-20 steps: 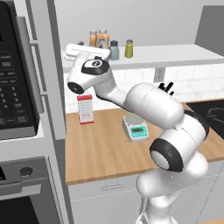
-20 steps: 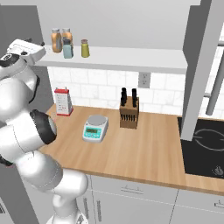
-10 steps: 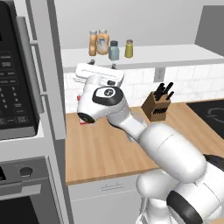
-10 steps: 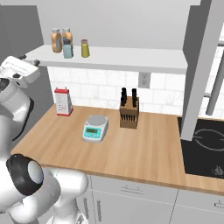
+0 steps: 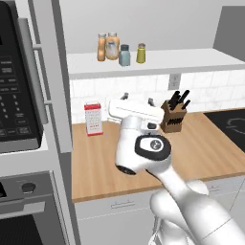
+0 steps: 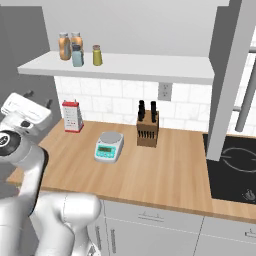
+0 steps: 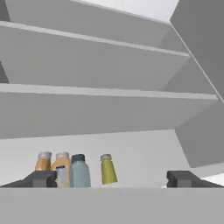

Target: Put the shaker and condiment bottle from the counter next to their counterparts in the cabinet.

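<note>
The olive-yellow shaker (image 5: 141,53) (image 6: 97,55) (image 7: 107,169) stands on the cabinet board (image 5: 182,60) (image 6: 150,67), just right of the grey-teal shaker (image 5: 124,55) (image 6: 77,55) (image 7: 79,171). The slim condiment bottle (image 5: 101,47) (image 6: 64,46) (image 7: 43,162) stands at the left end, beside the wider orange bottle (image 5: 112,46) (image 6: 76,40) (image 7: 62,168). My gripper (image 5: 138,99) (image 6: 38,98) (image 7: 111,179) hangs open and empty below the shelf, over the counter (image 5: 95,158) (image 6: 150,170), pointing up at the four containers.
A red-topped desk calendar leans by the backsplash. A knife block (image 5: 173,117) (image 6: 147,130) and a small kitchen scale (image 6: 109,146) sit on the counter. A microwave (image 5: 14,86) is at the left, a black cooktop (image 6: 235,165) at the right.
The hand has come down and away from the shelf's left end to below the shelf board. The jaws stay open; the containers on the shelf have not moved.
</note>
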{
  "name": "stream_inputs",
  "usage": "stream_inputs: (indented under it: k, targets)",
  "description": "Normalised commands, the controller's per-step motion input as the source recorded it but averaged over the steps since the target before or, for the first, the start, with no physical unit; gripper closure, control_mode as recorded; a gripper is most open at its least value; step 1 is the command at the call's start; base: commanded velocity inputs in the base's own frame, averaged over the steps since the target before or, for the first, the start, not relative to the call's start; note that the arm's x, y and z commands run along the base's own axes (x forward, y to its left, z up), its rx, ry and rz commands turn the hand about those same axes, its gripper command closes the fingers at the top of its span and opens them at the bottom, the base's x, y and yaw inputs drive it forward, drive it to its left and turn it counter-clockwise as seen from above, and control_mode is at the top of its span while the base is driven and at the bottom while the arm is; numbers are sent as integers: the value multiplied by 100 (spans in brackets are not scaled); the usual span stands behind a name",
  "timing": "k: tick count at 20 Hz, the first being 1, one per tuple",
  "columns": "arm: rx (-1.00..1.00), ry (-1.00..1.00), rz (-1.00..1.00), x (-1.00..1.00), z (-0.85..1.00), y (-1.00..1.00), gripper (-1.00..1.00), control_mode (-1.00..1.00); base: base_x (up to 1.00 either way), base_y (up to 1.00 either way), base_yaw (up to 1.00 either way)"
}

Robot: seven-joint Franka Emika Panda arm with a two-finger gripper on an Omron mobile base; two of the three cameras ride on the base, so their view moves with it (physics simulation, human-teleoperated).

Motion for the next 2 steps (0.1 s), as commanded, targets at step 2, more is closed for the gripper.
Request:
stream_inputs:
  k: [2]
  targets:
    - [0, -1, 6, -100, -41, -66, -100, -100, 0, 0, 0]
